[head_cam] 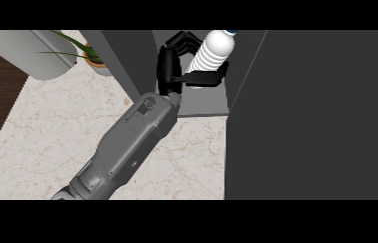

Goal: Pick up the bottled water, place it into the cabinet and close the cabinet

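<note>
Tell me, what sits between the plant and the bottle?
In the head view, the cabinet's side wall and the left hand, curled round the bottle, sit right of the plant.

Bottle (211, 56) looks ribbed plastic — counter (44, 137) veined stone, cabinet (310, 112) matt.

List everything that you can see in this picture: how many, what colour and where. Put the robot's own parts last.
bottled water: one, white with a blue cap, tilted in the cabinet's opening, held by the hand
cabinet: one, dark grey with a lighter grey shelf, top centre, standing open
cabinet door: one, dark grey, fills the right side
counter: one, pale marbled stone, left and centre
potted plant: one, green leaves in an orange-brown pot, upper left beside the cabinet
rounded object: one, pale grey, top left; what it is cannot be told
left forearm: one, grey, rising from the lower left
left hand: one, black, curled round the bottle
right hand: not in view
</note>
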